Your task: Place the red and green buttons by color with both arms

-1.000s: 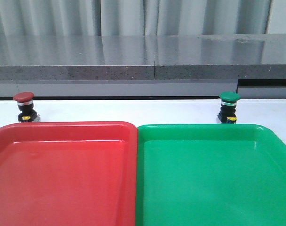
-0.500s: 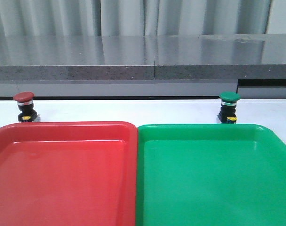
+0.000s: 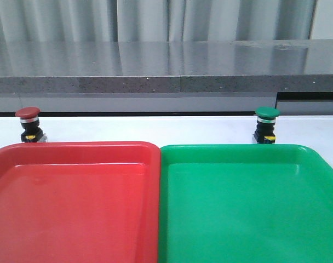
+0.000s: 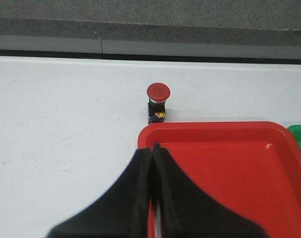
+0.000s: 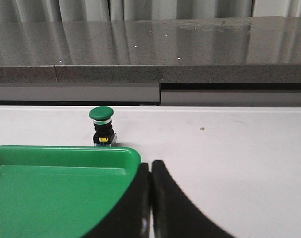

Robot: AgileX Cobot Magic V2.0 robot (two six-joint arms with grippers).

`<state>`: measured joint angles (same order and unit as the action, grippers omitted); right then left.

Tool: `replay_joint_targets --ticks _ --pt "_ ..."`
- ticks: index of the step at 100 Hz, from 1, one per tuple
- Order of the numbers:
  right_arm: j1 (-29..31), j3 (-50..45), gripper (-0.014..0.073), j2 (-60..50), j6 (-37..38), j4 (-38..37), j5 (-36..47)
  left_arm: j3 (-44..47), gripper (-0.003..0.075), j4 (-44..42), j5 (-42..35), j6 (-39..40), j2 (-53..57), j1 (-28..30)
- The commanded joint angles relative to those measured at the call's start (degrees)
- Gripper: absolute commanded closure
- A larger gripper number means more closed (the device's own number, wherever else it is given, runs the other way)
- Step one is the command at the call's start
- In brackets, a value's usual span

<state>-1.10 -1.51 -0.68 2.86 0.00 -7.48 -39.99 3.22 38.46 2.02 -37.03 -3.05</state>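
- Left pincer: you see its two black fingers pressed together, clenched on nothing, hanging over the left far corner of the red tray.
- Right pincer: fingers also clenched, gripping nothing, over the right far corner of the green tray.
- Red button: upright on the white surface, just beyond the red tray's far rim at its left end, apart from the left pincer. Yellow tag shows on its black body.
- Green button: upright on the surface, just beyond the green tray's far rim, right of that rim's middle, apart from the right pincer.
- Trays sit side by side, red left, green right, edges touching.
- Grey ledge runs along the far side.
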Motion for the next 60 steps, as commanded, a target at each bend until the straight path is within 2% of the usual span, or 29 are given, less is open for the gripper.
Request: replay_joint_targets --ticks 1,24,33,38,45,60 --pt "0.4 0.8 0.0703 -1.1 -0.2 -0.4 4.9 -2.2 0.0739 0.8 -3.0 0.6 -1.5 0.0" --pt "0.4 0.8 0.0703 -1.1 -0.2 -0.4 4.9 -2.2 0.0737 0.8 -2.5 0.6 -2.1 0.0" --pt "0.4 0.8 0.0703 -1.1 -0.2 -0.4 4.9 -2.2 0.0694 0.8 -1.5 0.6 -2.1 0.0" --pt "0.4 0.8 0.0703 -1.1 -0.2 -0.4 4.9 -2.2 0.0637 0.8 -0.9 0.6 -2.1 0.0" --pt "0.4 0.8 0.0703 -1.1 -0.2 -0.4 4.9 -2.2 0.0519 0.8 0.0 0.6 -2.1 0.0" --pt "0.4 0.8 0.0703 -1.1 -0.2 -0.4 4.9 -2.2 0.0176 0.3 1.0 0.0 -2.1 0.0"
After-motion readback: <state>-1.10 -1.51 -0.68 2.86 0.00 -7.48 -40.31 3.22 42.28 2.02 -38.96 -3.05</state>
